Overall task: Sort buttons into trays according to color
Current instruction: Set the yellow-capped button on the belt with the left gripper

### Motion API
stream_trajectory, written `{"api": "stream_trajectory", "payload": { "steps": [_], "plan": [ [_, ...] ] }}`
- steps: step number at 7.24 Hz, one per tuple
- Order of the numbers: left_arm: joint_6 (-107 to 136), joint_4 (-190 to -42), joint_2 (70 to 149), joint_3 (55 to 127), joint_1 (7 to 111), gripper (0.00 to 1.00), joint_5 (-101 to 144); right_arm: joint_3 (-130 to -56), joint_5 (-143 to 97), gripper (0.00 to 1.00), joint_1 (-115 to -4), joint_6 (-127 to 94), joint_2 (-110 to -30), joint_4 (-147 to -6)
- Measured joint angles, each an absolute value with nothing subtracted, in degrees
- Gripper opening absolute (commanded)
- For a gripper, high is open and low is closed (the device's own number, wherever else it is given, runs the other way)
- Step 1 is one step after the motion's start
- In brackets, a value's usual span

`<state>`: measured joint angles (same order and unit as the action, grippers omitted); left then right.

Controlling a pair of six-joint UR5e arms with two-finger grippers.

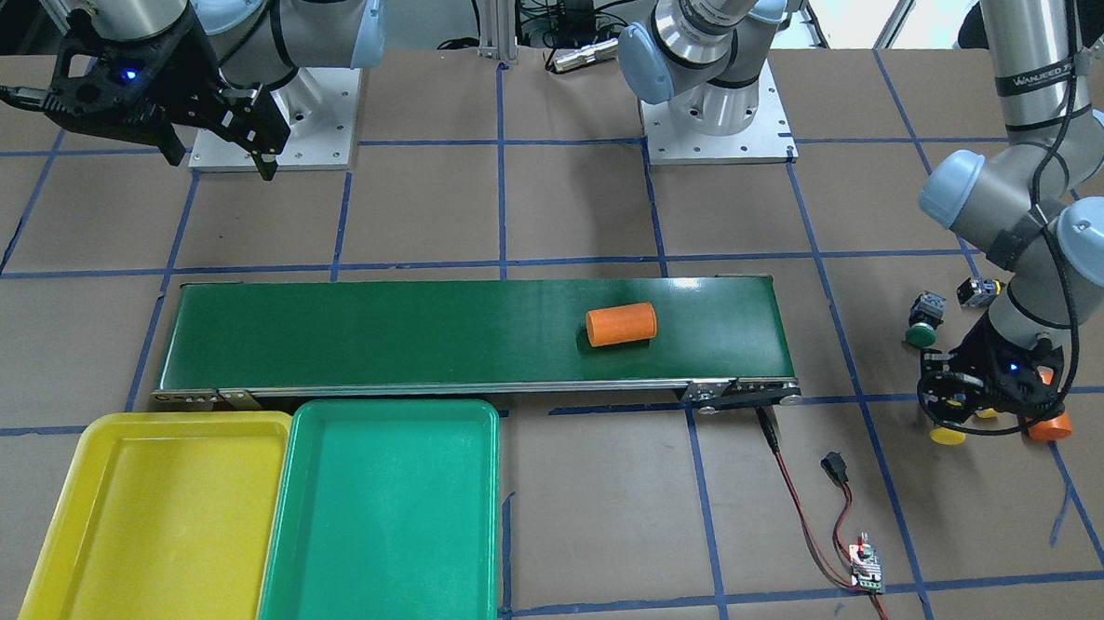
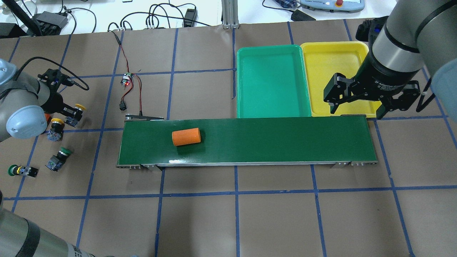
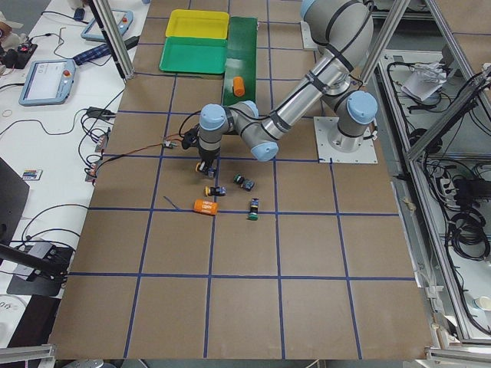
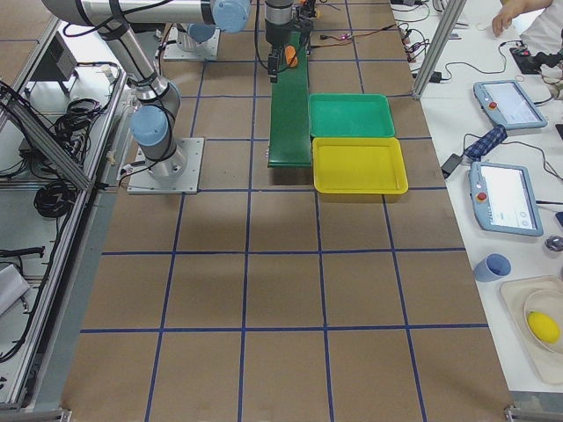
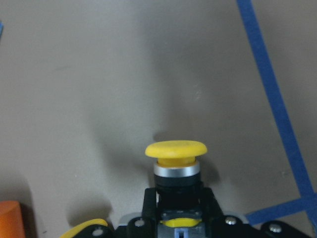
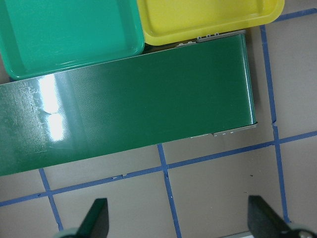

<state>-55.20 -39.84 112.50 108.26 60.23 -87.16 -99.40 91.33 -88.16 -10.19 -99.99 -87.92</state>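
Two green buttons lie nearest the robot, off the left end of the conveyor belt (image 2: 267, 139). One green button (image 2: 19, 170) is well out from that end and the other green button (image 2: 60, 154) is closer to it. A little farther on, a loose yellow button (image 2: 56, 125) lies on its side, also off that end.

Just past it, the left gripper (image 2: 71, 113) is clamped on the body of the held yellow button (image 5: 176, 148), whose cap juts beyond the fingertips. The shadow under it in the wrist view suggests it is barely clear of the paper, if at all.

On the belt, toward its left end, lies an orange cylinder (image 2: 186, 136). Over the belt's right end the right gripper (image 2: 357, 107) hovers with jaws spread wide, holding nothing.

Beyond the belt's far edge, along its right half, the green tray (image 2: 273, 82) and the yellow tray (image 2: 332, 60) sit side by side, touching. No button is in either.

The step in hand looks like the first pick, a yellow button. The yellow tray is at the belt's opposite end, so the next move probably calls for lifting the button and setting it on the belt's left end, clear of the cylinder, for the waiting arm to collect.
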Motion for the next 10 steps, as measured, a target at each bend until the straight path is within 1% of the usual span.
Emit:
{"api": "stream_trajectory", "payload": {
  "steps": [3, 4, 6, 7, 8, 9, 10],
  "plan": [
    [-59.49, -41.72, 104.89, 109.24, 72.63, 0.13, -86.99, -99.4, 91.03, 1.0, -88.3, -10.39, -100.22, -87.8],
    [-63.02, -42.07, 102.44, 110.64, 77.27, 0.13, -87.03, -99.49, 91.2, 1.0, -88.31, -10.41, -100.16, -87.56],
    [-69.32, -42.25, 98.47, 116.27, 84.52, 0.12, -86.87, -100.14, 91.36, 1.0, -88.37, -10.46, -100.25, -87.3],
    [-73.48, -42.2, 96.97, 119.16, 87.1, 0.17, -86.9, -100.33, 91.43, 1.0, -88.36, -10.49, -100.29, -87.24],
    [-77.01, -42.12, 95.81, 121.78, 89.36, 0.51, -87.18, -100.41, 91.47, 1.0, -88.34, -10.48, -100.32, -87.21],
    [-78.49, -42.03, 95.1, 123.53, 90.98, 0.89, -87.35, -100.43, 91.48, 1.0, -88.34, -10.48, -100.38, -87.19],
    [-78.78, -41.99, 94.37, 124.57, 92.34, 1.0, -87.48, -100.45, 91.49, 1.0, -88.33, -10.52, -100.4, -87.17]
  ]
}}
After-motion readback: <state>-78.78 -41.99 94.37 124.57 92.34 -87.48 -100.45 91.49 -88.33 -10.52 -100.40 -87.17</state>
